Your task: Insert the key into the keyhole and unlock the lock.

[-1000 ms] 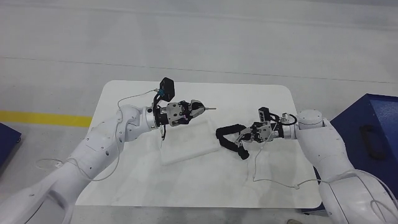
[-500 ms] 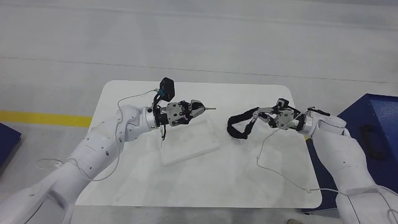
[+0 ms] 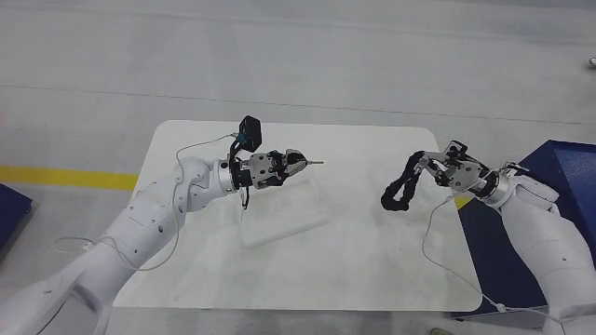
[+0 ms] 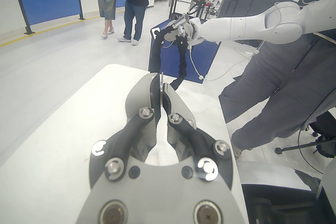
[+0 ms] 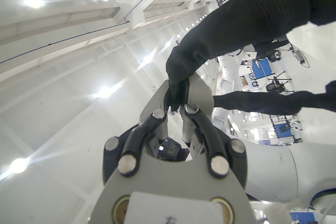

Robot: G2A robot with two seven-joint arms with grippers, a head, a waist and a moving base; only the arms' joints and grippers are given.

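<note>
Top view, left gripper: the left gripper (image 3: 300, 162) hangs above the middle of the table (image 3: 372, 265). It is pinched shut on the key (image 3: 315, 162), and the blade points toward the table's right side.
Top view, right gripper: the right gripper (image 3: 428, 160) is above the table's right edge, clamped on the lock (image 3: 399, 192). The lock is a black sleeved cable, and its loop seems to hang free above the table.
Top view, risk: key and lock are well apart over the table. A soft hanging loop can swing, so the keyhole may not keep its place when the two meet.
Left wrist view, grip: the fingers (image 4: 140, 97) are closed narrow, and only a thin edge of the key (image 4: 161, 79) stands out of them.
Left wrist view, risk: the hold on the key is small and flat. If the tip meets the lock (image 4: 182, 59) off-centre, the key may turn between the pads or slip down onto the table.
Right wrist view, grip: the right gripper (image 5: 178, 97) is closed on the cloth sleeve of the lock (image 5: 236, 22). I cannot tell which way the keyhole faces.
Right wrist view, risk: the hold is on the soft cable, which gives little counter-force. The lock may bend away under the push, or twist together with the key and so not open.
</note>
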